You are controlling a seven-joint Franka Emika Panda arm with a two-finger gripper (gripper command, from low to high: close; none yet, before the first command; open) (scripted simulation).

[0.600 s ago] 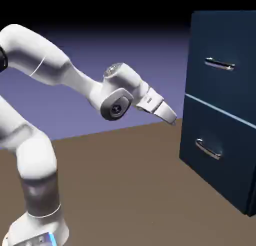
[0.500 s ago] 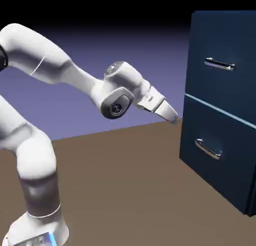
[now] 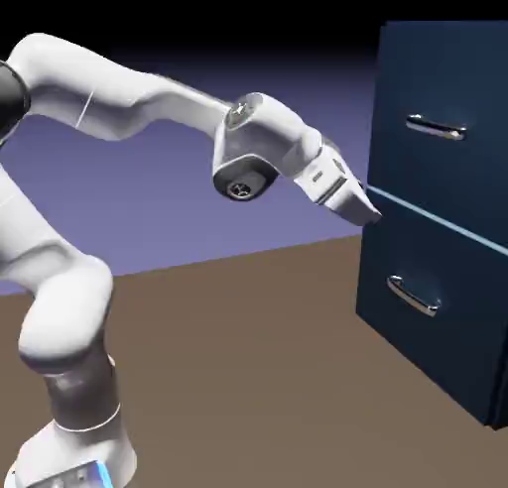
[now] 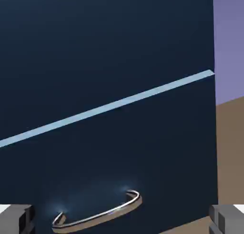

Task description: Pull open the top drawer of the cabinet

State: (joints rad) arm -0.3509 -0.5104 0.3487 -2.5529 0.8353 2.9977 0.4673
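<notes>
The dark navy cabinet (image 3: pixel 442 228) stands at the exterior view's right. Its top drawer (image 3: pixel 446 119) is closed flush, with a straight silver bar handle (image 3: pixel 437 128). My gripper (image 3: pixel 369 213) hangs in the air just left of the cabinet's front edge, level with the pale seam (image 3: pixel 437 221) and below the bar handle, touching nothing. In the hand view the two grey fingertips (image 4: pixel 16 219) sit wide apart at the bottom corners with nothing between them; the gripper (image 4: pixel 122 219) is open. That view shows the seam (image 4: pixel 107 107) and the lower drawer's bowed handle (image 4: pixel 97 213); the top handle is out of it.
The lower drawer (image 3: pixel 427 307) with its bowed silver handle (image 3: pixel 412 296) sits under the seam. Brown tabletop (image 3: pixel 248 377) stretches between my base and the cabinet. The cabinet's edge and a strip of violet backdrop (image 4: pixel 228 43) show at the hand view's right.
The arm has stretched out and the gripper has moved right and slightly up, closing on the cabinet front near the seam. The drawers have not moved.
</notes>
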